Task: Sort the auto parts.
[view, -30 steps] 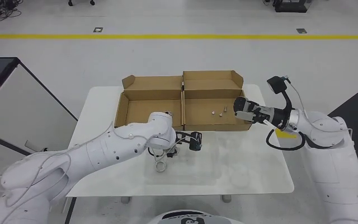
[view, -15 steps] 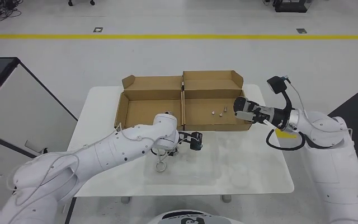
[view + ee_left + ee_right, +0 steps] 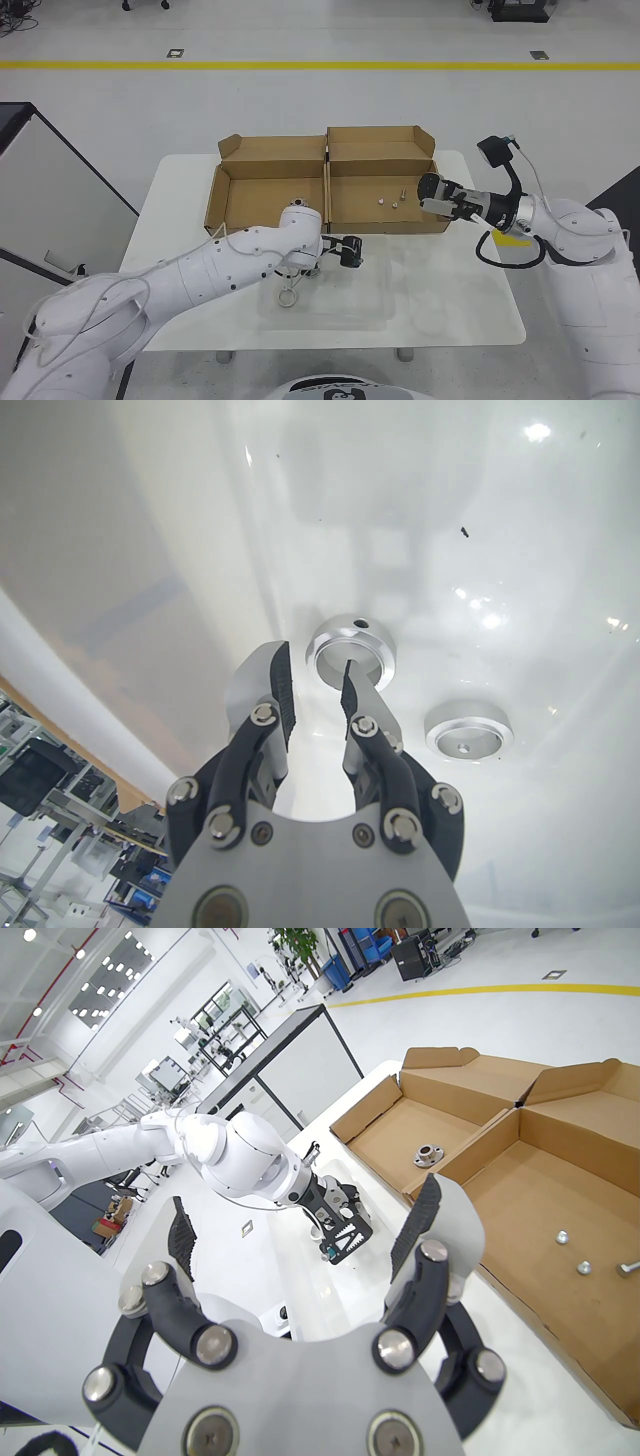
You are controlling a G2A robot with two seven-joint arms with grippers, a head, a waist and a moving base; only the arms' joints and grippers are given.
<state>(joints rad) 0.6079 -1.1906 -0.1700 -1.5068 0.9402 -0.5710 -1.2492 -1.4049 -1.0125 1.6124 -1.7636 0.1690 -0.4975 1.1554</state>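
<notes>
The left gripper (image 3: 314, 660) stood directly over the collar ring (image 3: 350, 635), its jaws set to a narrow gap and not yet closed. One finger (image 3: 350, 685) sat inside the bore; the other (image 3: 281, 680) was outside the wall, so the near wall of the ring lay between them. The ring lay flat with its bore axis upright, in the clear tray (image 3: 380, 318) near the front edge of the table (image 3: 470, 300). It was bright machined metal with a small cross hole in its side wall. A second, similar ring lay just beside it, apart. The right gripper (image 3: 428, 190), jaws wide and holding nothing, hung by the right-hand box (image 3: 380, 150), well apart from the ring.
</notes>
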